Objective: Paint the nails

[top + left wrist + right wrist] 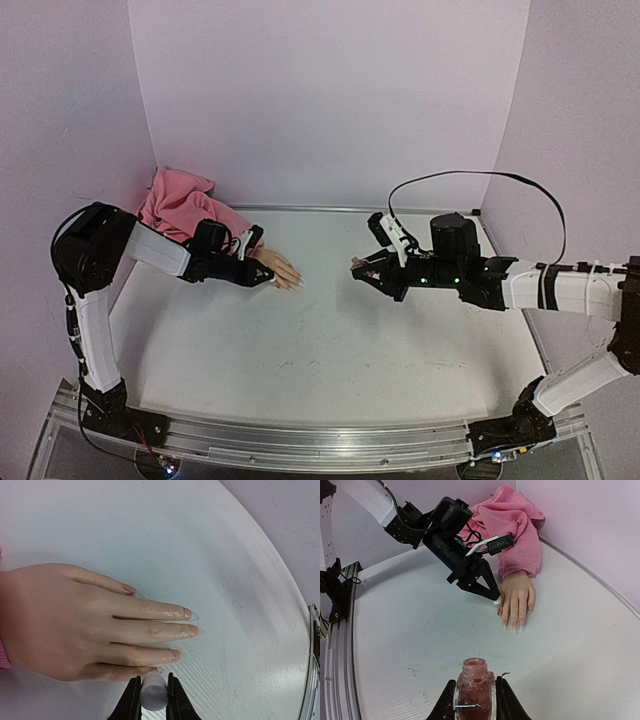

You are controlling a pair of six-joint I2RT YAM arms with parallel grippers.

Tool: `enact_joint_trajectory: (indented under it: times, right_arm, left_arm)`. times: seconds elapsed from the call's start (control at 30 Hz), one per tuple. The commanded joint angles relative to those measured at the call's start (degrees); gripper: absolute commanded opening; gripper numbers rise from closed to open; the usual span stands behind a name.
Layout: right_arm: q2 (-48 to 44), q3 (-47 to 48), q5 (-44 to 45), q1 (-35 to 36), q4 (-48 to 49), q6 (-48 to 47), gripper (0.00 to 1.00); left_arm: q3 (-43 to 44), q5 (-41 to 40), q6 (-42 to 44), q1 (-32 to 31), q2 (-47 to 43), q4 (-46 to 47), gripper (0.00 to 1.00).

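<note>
The mannequin hand lies flat on the white table, its pink sleeve bunched at the back left. Its pale nails point right; the fingers look glossy. My left gripper is shut on a white cap right over the little finger's tip; whatever hangs under the cap is hidden. In the right wrist view that gripper touches down at the hand's left edge. My right gripper is shut on an uncapped pinkish polish bottle, held upright, right of the nails.
Purple walls close the table in at the back and both sides. A metal rail runs along the near edge by the arm bases. A black cable loops above the right arm.
</note>
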Motion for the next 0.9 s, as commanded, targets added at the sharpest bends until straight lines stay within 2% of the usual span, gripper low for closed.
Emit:
enact_joint_trajectory:
  times: [0.0,0.67,0.87]
  right_arm:
    - [-0.12,1.92,-1.55,-0.02,3.58,0.58,0.00]
    - [-0.20,1.83,-1.33,0.03,3.57,0.56,0.00]
    - [-0.40,2.00,-1.14,-0.04,3.61,0.40,0.00]
  left_arm:
    - [2.74,0.21,0.62,-0.49,0.06,0.92,0.00]
    - [3.66,0.08,2.03,-1.44,-0.27,-1.00,0.00]
    - [0.87,-0.89,1.13,-1.72,-5.22,-0.99,0.00]
